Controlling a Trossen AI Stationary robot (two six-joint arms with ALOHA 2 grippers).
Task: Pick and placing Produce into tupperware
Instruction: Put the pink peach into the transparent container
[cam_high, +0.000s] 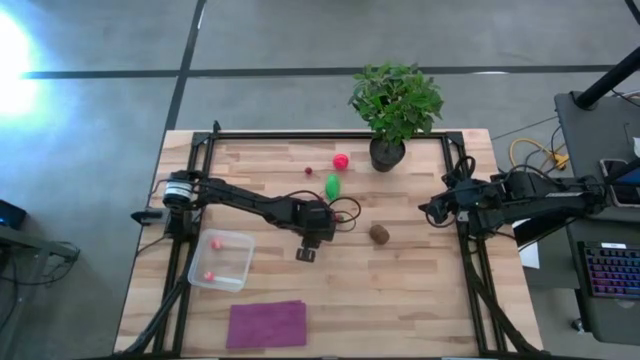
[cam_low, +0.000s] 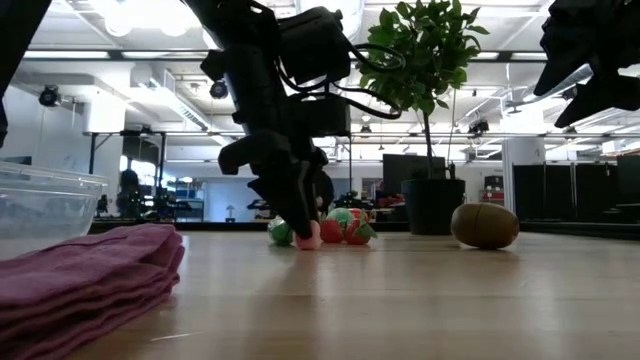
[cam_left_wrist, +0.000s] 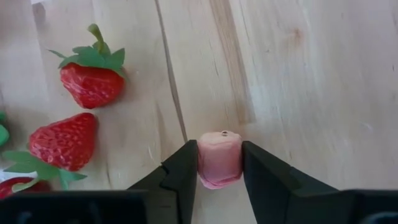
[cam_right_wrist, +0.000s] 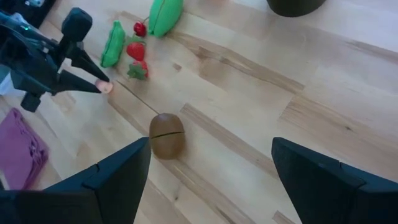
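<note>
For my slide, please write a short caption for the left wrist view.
Left gripper shut on a small pink piece at the wooden table, two strawberries beside it.

A third strawberry (cam_left_wrist: 15, 185) is cut off at the left wrist view's edge.

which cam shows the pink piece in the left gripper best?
Left wrist view: the pink piece sits below the frame centre, pinched between the left gripper fingers. Low view shows it small at the fingertips, touching the table. Right wrist view shows just a speck. High view: hidden under the gripper.
</note>
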